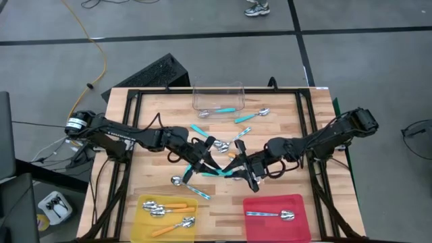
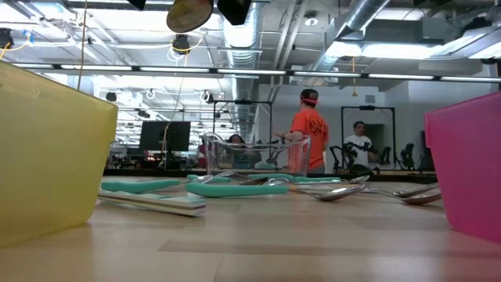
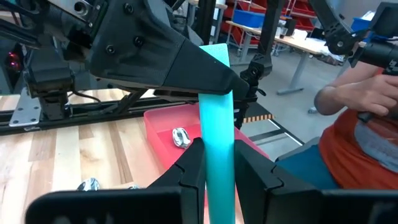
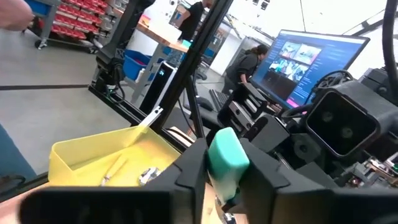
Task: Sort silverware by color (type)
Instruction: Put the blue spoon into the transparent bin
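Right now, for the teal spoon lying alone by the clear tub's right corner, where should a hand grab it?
Mid-handle on the teal spoon, I'd say, straight down from above, gripping across it. It lies flat with nothing touching it; the handle is straight and narrow, the shiny bowl rounded and likelier to slip.

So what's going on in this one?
Both arms meet over the middle of the table, passing a teal spoon between them. The left claw is shut on its handle, and the right claw also has teal handle between its fingers. The yellow tray holds orange spoons; the red tray holds one blue-and-white spoon.
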`<action>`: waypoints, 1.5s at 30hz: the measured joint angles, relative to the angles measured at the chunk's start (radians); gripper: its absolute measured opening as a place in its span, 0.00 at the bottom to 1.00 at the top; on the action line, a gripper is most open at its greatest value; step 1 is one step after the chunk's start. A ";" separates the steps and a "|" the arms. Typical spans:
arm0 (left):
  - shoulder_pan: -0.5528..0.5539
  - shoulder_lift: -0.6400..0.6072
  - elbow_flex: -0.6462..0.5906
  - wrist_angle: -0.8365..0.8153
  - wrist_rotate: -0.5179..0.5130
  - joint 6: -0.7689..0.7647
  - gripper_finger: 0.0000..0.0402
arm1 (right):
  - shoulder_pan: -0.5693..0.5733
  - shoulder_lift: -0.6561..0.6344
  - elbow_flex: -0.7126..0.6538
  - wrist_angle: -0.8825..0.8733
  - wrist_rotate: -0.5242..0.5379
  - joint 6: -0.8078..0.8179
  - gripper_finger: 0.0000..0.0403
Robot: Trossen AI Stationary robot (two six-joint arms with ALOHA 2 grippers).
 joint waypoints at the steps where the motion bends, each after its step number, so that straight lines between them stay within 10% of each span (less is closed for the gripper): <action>1: 0.000 0.000 0.000 0.000 0.004 0.001 0.10 | -0.005 0.000 0.000 -0.001 0.000 -0.003 0.20; 12: -0.003 0.000 -0.001 0.004 -0.062 -0.008 0.13 | -0.010 -0.002 0.000 -0.005 0.001 0.063 0.20; 25: 0.000 -0.001 0.000 -0.027 -0.188 -0.005 0.53 | 0.000 0.000 0.000 -0.051 0.099 0.145 0.20; 45: 0.001 -0.333 0.001 -0.375 -0.763 -0.064 0.59 | 0.032 0.000 0.000 -0.183 0.489 0.382 0.20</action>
